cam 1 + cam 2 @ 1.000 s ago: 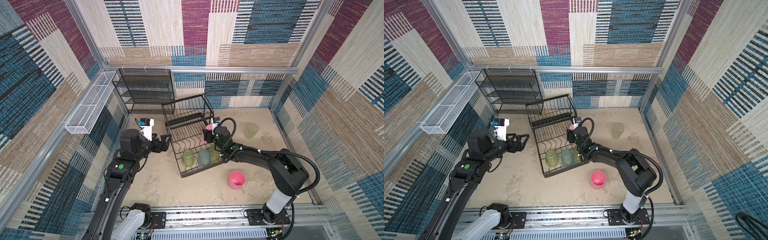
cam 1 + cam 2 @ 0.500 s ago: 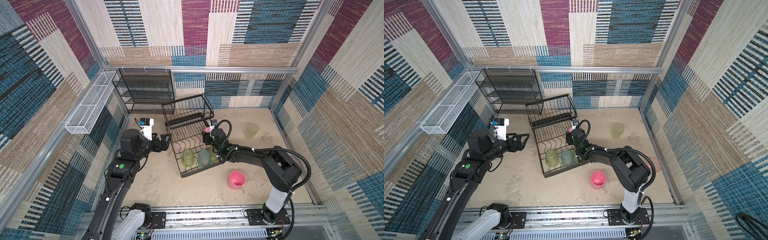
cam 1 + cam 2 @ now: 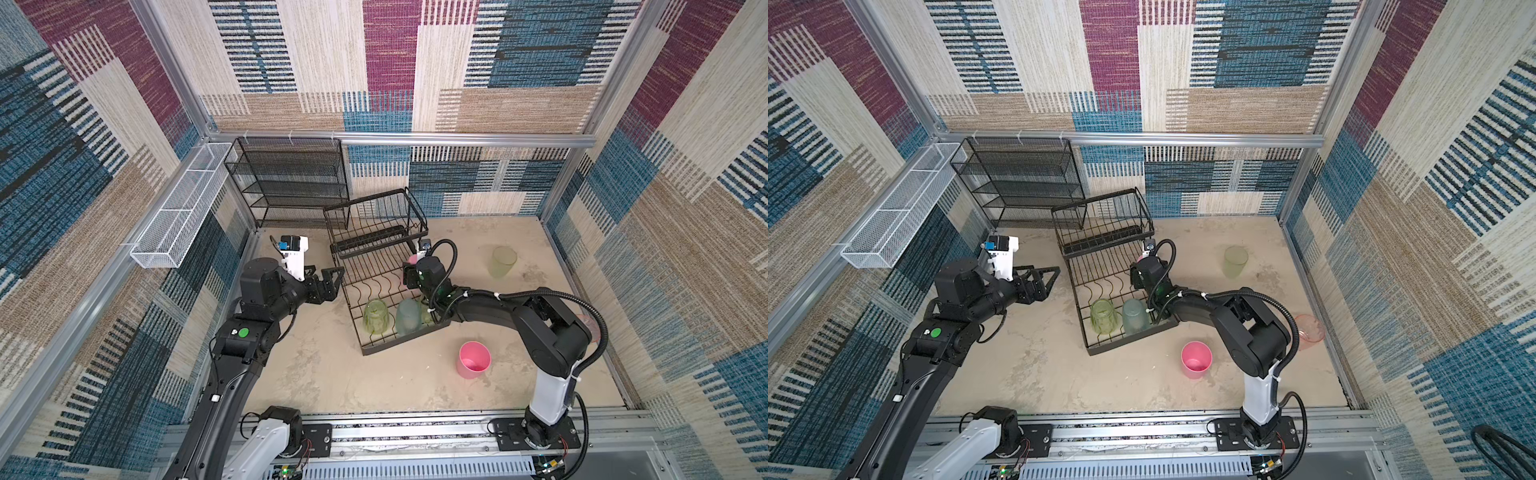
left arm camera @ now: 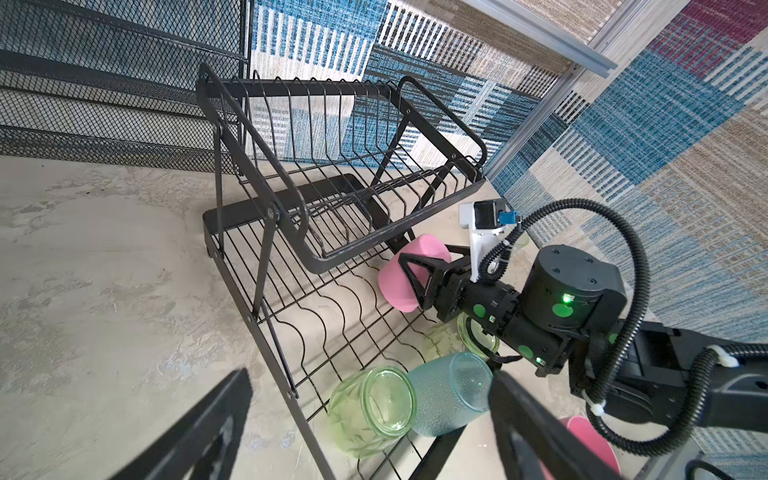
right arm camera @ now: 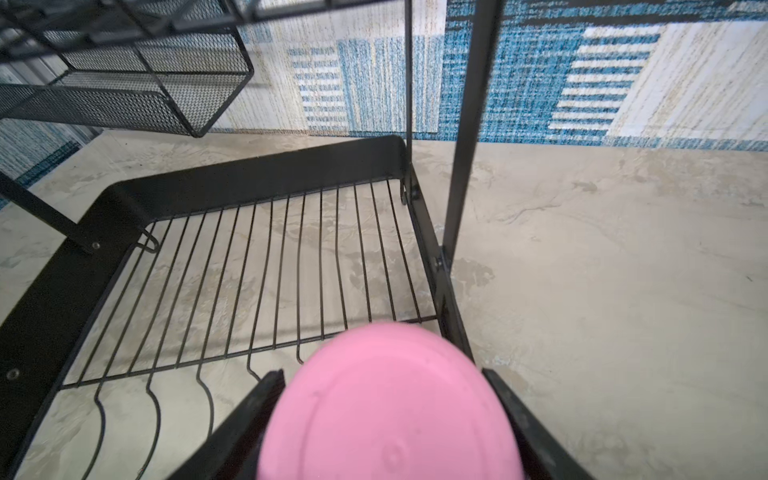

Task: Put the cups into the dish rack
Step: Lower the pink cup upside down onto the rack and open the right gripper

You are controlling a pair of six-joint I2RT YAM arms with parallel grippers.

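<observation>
In front of upper basket (image 4: 415,217), pink cup (image 4: 392,282), clear of post (image 5: 469,124)

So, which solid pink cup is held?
The pink cup in the right hand, over the dish rack; the other pink cup stands free.

Woven panels (image 3: 390,62) in a patchwork of blue, magenta, beige and cream stripes enclose the space on three sides in both top views. Aluminium posts (image 3: 174,79) stand in the back corners, joined by a horizontal aluminium rail (image 3: 457,139) across the back wall. The tabletop (image 3: 328,374) is a mottled beige, stone-like surface with darker stains. A black fine-mesh shelf unit (image 3: 291,178) stands against the back wall near the left corner. A long white mesh trough (image 3: 180,210) hangs along the left wall, just beside the shelf unit. A grey metal track (image 3: 415,432) runs along the front edge. The light is even and soft.
</observation>
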